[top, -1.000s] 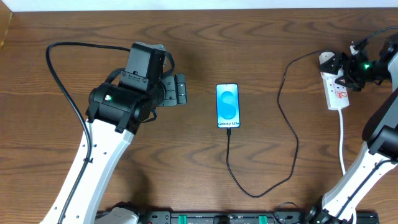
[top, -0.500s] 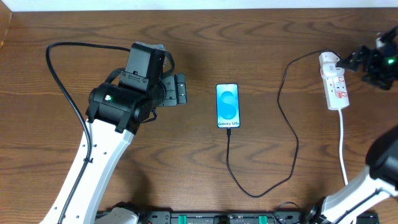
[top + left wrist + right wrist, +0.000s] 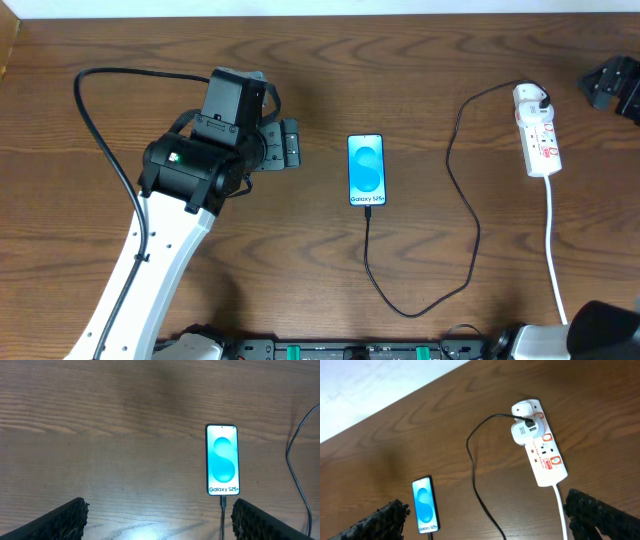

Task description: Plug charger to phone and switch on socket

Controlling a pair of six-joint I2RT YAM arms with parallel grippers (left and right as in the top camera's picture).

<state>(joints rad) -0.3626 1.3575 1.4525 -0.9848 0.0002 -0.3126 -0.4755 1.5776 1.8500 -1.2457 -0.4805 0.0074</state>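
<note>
The phone (image 3: 366, 169) lies flat mid-table, its blue screen lit. The black charger (image 3: 468, 262) runs from the socket (image 3: 537, 130), loops toward the front edge and comes up to the phone, where its plug tip (image 3: 223, 502) meets the lower edge. My left gripper (image 3: 292, 143) hovers open just left of the phone (image 3: 222, 460), nothing between its fingers (image 3: 65, 520). My right gripper (image 3: 612, 85) hangs open at the far right edge, raised above and right of the socket (image 3: 540, 445); nothing is between its fingers (image 3: 600, 517). Whether the socket's switches are on is too small to tell.
A thick white cord (image 3: 553, 240) runs from the socket toward the front edge at the right. The left arm's black cable (image 3: 95, 110) arcs over the table's left side. The table's back edge (image 3: 320, 12) meets a white wall.
My right gripper has pulled up and to the right, away from the socket, and now sits mostly outside the overhead view. The left arm, phone and charger have not moved.
</note>
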